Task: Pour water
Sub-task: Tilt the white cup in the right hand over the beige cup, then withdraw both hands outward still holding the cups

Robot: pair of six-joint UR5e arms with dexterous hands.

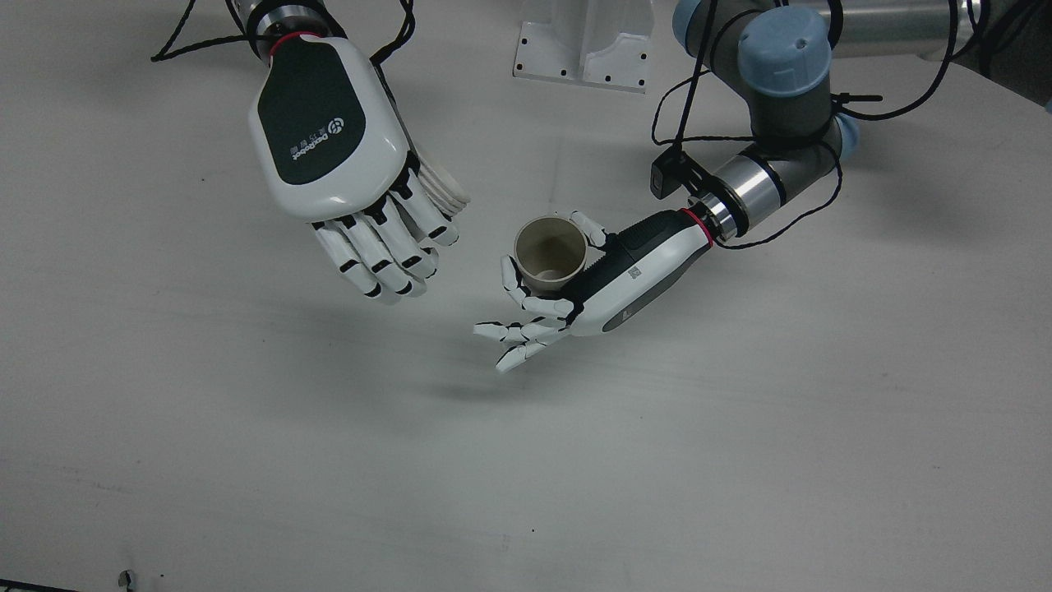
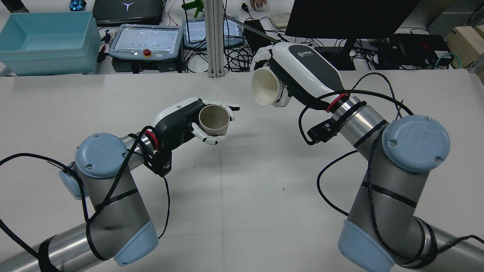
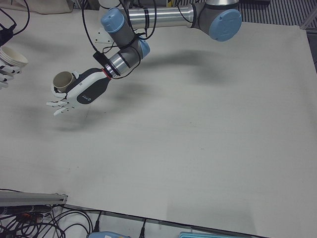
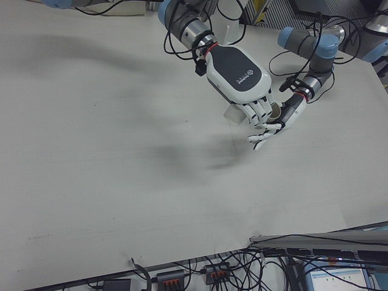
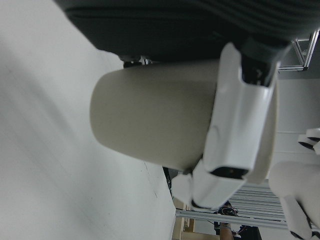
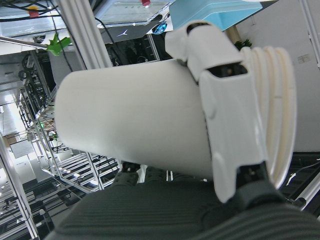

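My left hand [image 2: 177, 124] is shut on a beige paper cup [image 2: 214, 120] and holds it upright well above the table, mouth up, with some fingers spread past it. It also shows in the front view [image 1: 551, 253] and close up in the left hand view [image 5: 155, 115]. My right hand [image 2: 302, 73] is shut on a stack of white paper cups [image 2: 266, 86], held higher and tilted on its side with its mouth toward the beige cup, a gap between them. In the front view the right hand [image 1: 329, 140] hides most of the white cups [image 1: 448, 187]. I cannot see any water.
A white mounting bracket [image 1: 583, 49] stands at the table's robot side. Beyond the far edge are a teal bin [image 2: 45, 37], a teach pendant [image 2: 145, 39], a dark monitor [image 2: 348, 19] and cables. Black cables hang from both wrists.
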